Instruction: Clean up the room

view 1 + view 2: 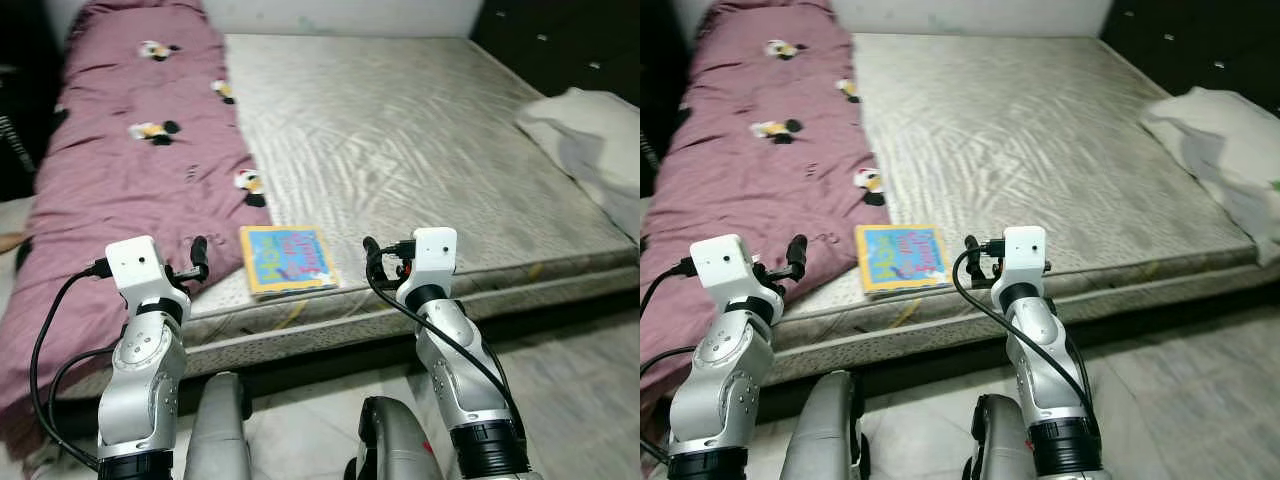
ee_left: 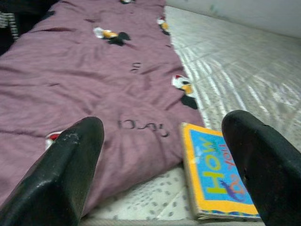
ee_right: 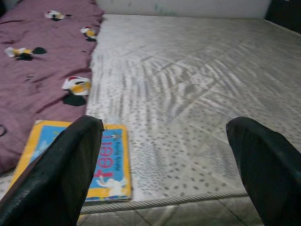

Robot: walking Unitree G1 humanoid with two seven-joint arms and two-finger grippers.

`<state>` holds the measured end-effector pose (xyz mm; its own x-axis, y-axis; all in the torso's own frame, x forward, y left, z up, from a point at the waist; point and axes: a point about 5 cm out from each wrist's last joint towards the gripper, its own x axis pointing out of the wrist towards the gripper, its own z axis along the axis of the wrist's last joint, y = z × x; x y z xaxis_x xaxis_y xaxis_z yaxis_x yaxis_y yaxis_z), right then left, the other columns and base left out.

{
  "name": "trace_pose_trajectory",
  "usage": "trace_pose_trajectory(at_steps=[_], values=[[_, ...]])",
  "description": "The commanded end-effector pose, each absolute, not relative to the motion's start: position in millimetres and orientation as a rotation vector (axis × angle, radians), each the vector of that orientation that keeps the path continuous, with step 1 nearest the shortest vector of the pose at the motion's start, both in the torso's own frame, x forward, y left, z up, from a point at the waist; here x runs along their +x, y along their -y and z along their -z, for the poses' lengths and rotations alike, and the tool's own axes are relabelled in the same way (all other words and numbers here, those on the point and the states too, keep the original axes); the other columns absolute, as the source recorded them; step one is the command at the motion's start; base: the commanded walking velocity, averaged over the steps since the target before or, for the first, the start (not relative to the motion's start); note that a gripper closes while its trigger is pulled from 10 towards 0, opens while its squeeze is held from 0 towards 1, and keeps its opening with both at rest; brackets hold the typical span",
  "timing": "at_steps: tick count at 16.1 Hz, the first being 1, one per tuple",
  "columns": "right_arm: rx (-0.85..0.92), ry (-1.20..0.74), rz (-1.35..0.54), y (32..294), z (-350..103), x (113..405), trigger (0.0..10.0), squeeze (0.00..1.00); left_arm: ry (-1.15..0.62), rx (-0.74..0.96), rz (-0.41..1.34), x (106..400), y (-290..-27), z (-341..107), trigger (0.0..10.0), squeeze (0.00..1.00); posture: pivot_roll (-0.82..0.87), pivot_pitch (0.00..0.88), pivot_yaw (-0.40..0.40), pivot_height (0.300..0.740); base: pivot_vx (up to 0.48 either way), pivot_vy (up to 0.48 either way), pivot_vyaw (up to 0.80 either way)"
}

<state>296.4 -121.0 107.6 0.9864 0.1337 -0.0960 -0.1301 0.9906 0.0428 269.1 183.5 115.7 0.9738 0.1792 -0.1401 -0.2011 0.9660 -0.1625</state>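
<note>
At the near edge of the bed, the left gripper is raised with its black fingers spread wide, holding nothing; the right gripper is level with it, equally wide apart and empty. Between them a thin, flat book with a yellow and blue cover lies on the mattress, its near end just at the edge; its title is partly cut off behind the fingers. Left of it a soft mauve blanket with small cartoon prints drapes over the side. The mattress is grey, quilted and speckled. Far right, a rumpled white pillow runs out of view.
</note>
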Motion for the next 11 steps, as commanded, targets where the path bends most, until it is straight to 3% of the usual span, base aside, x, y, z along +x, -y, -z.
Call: trace_pose_trajectory(at_steps=[1, 11], values=[[0.023, -0.093, -0.122, 124.8, -110.5, 298.1, 10.0, 0.00, -0.123, -0.182, -0.182, 269.1, -181.2, -115.4, 10.0, 0.00, 0.00, 0.057, -0.069, 0.606, 0.277, 0.000, 0.00], [0.021, -0.091, -0.124, 125.0, -111.5, 299.1, 10.0, 0.00, -0.140, -0.194, -0.184, 269.0, -180.0, -111.5, 10.0, 0.00, 0.00, 0.063, -0.074, 0.606, 0.296, 0.000, 0.00]])
